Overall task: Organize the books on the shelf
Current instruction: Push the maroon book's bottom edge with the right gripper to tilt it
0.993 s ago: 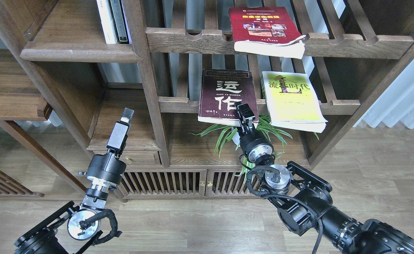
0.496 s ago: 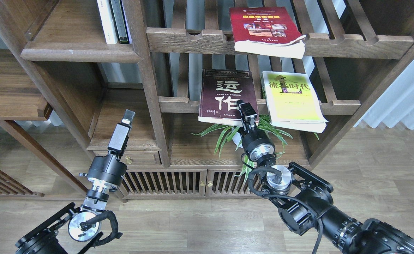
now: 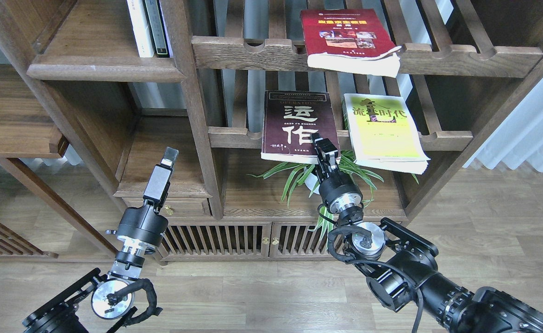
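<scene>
Solid plank shelf (image 3: pixel 100 69) sat upper left, thick rounded lip, with thin white and dark-green upright books (image 3: pixel 147 27) at its right end. None of the three big paperbacks was on it.

Red book (image 3: pixel 345 37) lay flat on the upper slatted rack (image 3: pixel 461 58), front edge hanging past the rail; yellow title too small to read, small photos under it.

Maroon book (image 3: pixel 296 125) lay on the lower slatted rack (image 3: pixel 447 138): "OPERATION" in small letters on top, big white 运作 below. Yellow-green book (image 3: pixel 382 132) was just beside it to the right, dark title 流金时代, near edge overhanging the rail.

My right gripper (image 3: pixel 325 150) was at the maroon book's near right corner, jaws pinching that edge. A green plant (image 3: pixel 294 178) showed below it.

My left gripper (image 3: pixel 169 157) hung free in front of the lower left cubby, touching nothing; jaws looked pressed together, holding nothing.
</scene>
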You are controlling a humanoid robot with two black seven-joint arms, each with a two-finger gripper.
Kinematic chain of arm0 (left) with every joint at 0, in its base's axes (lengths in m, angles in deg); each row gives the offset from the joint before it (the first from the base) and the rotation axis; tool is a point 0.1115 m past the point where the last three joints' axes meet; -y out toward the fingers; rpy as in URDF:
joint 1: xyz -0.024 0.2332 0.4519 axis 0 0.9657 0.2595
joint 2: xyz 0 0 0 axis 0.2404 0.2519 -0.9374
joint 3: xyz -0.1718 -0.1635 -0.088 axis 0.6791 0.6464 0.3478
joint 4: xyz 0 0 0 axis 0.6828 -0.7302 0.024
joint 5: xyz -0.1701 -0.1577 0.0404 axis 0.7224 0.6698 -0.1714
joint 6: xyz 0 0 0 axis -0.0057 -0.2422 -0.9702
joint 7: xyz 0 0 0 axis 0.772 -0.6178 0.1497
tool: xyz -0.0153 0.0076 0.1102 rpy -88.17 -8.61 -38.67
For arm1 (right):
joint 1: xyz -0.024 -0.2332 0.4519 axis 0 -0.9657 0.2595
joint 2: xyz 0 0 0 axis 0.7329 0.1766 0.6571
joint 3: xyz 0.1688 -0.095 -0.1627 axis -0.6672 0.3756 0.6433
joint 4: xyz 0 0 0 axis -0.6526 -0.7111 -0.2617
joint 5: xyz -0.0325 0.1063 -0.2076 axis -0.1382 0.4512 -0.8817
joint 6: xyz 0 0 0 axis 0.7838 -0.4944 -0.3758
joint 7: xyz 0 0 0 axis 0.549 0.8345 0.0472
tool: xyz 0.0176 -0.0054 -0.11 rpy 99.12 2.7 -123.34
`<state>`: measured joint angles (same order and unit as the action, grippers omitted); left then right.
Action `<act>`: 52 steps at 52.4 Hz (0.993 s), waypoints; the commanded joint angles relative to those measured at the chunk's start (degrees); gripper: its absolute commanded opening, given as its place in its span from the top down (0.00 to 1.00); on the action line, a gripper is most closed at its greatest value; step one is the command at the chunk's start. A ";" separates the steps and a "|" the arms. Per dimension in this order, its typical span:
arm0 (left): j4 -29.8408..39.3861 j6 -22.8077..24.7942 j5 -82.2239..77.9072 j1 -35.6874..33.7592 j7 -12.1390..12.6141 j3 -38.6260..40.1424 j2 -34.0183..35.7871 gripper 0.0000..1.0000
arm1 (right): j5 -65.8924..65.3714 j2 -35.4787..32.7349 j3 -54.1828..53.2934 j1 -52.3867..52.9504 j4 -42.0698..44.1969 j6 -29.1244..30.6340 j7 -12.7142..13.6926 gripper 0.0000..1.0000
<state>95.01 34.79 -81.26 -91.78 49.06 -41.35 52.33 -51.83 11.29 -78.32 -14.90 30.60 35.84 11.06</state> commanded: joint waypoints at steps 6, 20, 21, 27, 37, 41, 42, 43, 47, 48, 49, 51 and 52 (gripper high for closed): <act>-0.09 0.00 -0.05 0.31 0.00 -0.08 -0.05 0.00 | -0.01 0.00 0.08 0.06 0.22 3.78 -0.93 0.88; -2.29 0.00 0.75 1.54 0.00 0.18 -0.49 0.00 | -0.10 0.00 0.17 -0.03 0.30 6.77 -1.02 0.93; -2.46 0.00 0.83 1.63 0.00 0.18 -0.49 0.00 | -0.10 0.00 0.17 -0.03 0.30 7.04 -1.02 0.94; -3.69 0.00 1.53 1.81 0.00 0.44 -0.58 0.00 | -0.27 0.00 0.26 -0.55 0.22 7.18 -1.02 0.94; -5.10 0.00 4.08 1.63 0.00 0.44 -0.75 0.00 | -0.53 0.00 0.35 -0.90 -0.49 7.18 -0.67 0.95; -5.19 0.00 4.88 1.37 0.00 0.44 -0.75 0.00 | -1.15 0.00 0.35 -0.99 -1.28 7.18 -0.58 0.95; -5.27 0.00 5.14 1.19 0.00 0.44 -0.75 0.00 | -1.41 0.00 0.26 -1.08 -1.63 7.18 -0.58 0.95; -5.36 0.00 5.31 1.10 0.00 0.44 -0.84 0.00 | -1.76 0.00 0.26 -1.17 -2.15 7.18 -0.58 0.95; -5.54 0.00 5.58 1.01 0.00 0.44 -0.75 0.00 | -2.21 0.00 -0.01 -1.78 -4.35 7.18 -0.49 0.95; -5.63 0.00 5.41 1.01 0.00 0.53 -0.75 0.00 | -2.21 0.00 -0.09 -2.13 -5.22 7.18 -0.49 0.95; -5.63 0.00 5.40 1.01 0.00 0.45 -0.75 0.00 | -2.21 0.00 -0.09 -2.22 -5.58 7.18 -0.49 0.95; -5.80 0.00 5.58 1.10 0.00 0.27 -0.75 0.00 | -2.21 0.00 -0.09 -2.75 -7.60 7.18 -0.50 0.95; -5.89 0.00 5.58 1.10 0.00 0.36 -0.84 0.00 | -2.21 0.00 -0.18 -2.93 -8.65 7.18 -0.58 0.95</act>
<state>89.51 34.79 -75.87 -90.72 49.06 -40.89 51.56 -53.84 11.28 -78.29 -16.63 26.55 43.02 10.52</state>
